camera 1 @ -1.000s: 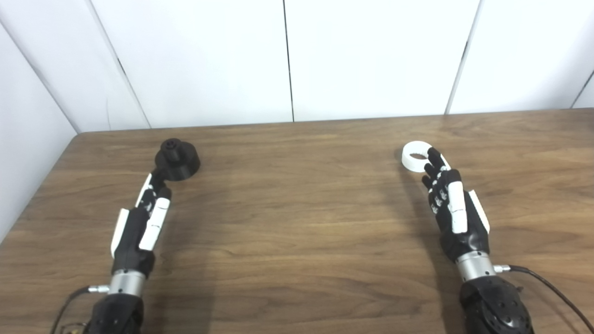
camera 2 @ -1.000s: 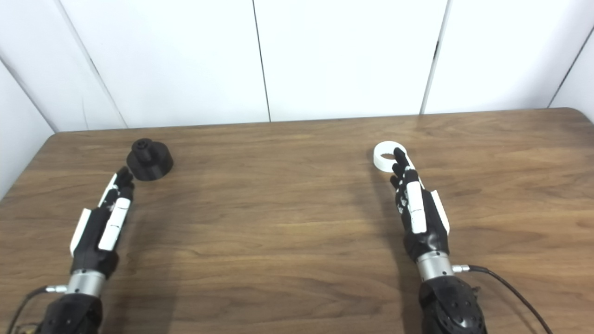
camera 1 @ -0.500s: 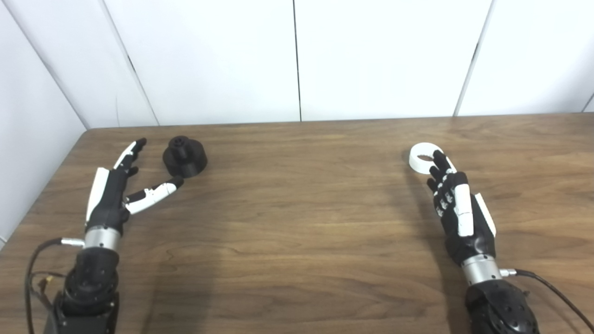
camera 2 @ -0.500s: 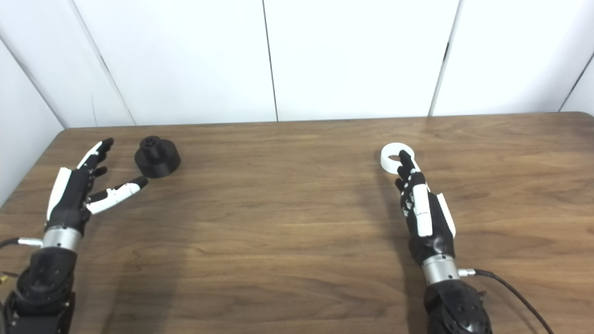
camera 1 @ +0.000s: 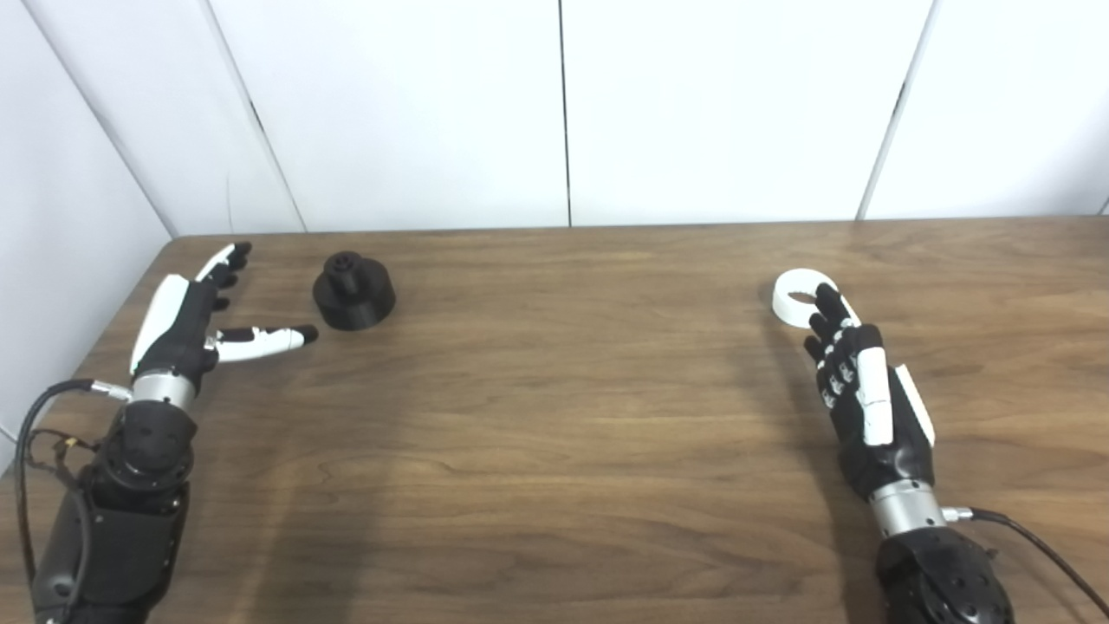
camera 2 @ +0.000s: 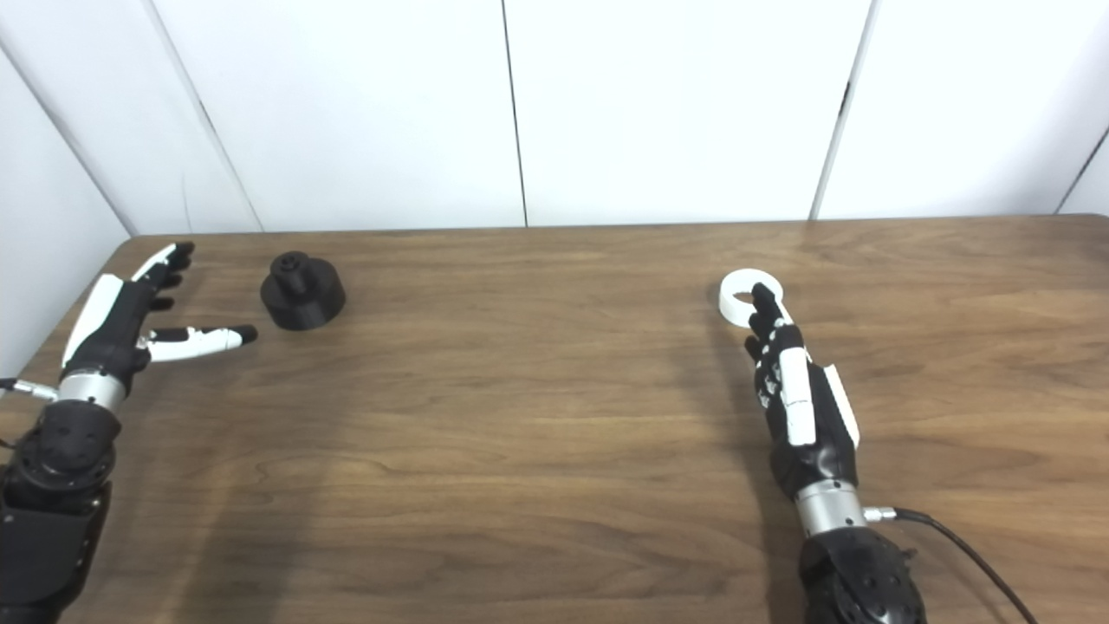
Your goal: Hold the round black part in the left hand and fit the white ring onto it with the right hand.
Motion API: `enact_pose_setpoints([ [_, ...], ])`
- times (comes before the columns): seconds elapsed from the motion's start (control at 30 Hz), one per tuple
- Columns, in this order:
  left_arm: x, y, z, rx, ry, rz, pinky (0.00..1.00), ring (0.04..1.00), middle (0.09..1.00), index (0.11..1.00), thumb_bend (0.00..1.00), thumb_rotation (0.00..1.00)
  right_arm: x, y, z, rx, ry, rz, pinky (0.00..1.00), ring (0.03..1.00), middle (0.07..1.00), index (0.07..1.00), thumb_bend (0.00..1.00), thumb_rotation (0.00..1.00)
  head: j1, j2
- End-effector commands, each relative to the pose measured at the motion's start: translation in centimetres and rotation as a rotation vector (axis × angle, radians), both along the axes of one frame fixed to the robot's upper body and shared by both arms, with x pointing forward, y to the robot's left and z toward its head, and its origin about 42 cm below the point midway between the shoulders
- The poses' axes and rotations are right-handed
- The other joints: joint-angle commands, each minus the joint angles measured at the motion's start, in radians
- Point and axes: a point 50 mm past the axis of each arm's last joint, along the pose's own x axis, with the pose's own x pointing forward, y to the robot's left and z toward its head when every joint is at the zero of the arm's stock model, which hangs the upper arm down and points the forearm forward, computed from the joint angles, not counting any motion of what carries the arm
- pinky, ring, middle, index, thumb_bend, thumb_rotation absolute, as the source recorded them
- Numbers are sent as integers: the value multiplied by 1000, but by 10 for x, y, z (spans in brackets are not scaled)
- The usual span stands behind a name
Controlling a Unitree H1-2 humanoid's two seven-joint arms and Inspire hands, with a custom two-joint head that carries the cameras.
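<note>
The round black part (camera 1: 353, 289), a squat disc with a small knob on top, stands on the wooden table (camera 1: 554, 451) at the back left. My left hand (camera 1: 195, 316) lies to its left, open, thumb stretched toward the part and short of it. A white ring (camera 1: 800, 295) lies flat at the back right. My right hand (camera 1: 862, 390) stretches toward it, open, fingers straight and close together; the fingertips overlap the ring's near edge, and I cannot tell whether they touch it.
White wall panels (camera 1: 563, 113) rise just behind the table's far edge. The table's left edge runs close beside my left arm. A black cable (camera 2: 962, 542) trails from the right wrist.
My left hand has swung out to the left of the black part and spread its thumb. The right hand has held its place by the ring. The camera has shifted, moving the whole scene rightward.
</note>
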Motion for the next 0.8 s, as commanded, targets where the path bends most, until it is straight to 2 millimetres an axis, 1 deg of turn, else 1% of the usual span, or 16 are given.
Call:
enact_pose_setpoints([
  [0.0,15,13,33,65,-50,2,900,949,955,924,959,252,-22,-10,-33,-2,109,-23,1000,999,987,944,613,976,3,1],
  [0.17,28,18,34,105,20,-10,922,974,963,912,933,274,-23,-13,-33,-10,114,-24,1000,1000,988,950,634,974,1,0],
  [0.33,40,21,39,120,64,-14,932,982,959,891,933,281,-24,-14,-33,-16,114,-29,1000,994,981,950,631,977,3,-3],
  [0.47,58,17,41,120,78,-30,939,973,942,866,961,292,-26,-14,-33,-14,117,-30,1000,992,979,951,627,981,1,-5],
  [0.53,63,15,41,121,83,-31,939,971,940,862,966,300,-27,-15,-34,-12,116,-32,1000,989,979,951,626,979,-1,-6],
  [0.77,68,5,43,118,70,-45,934,972,937,858,960,307,-31,-17,-36,-11,125,-33,1000,996,986,953,630,978,-1,-9],
])
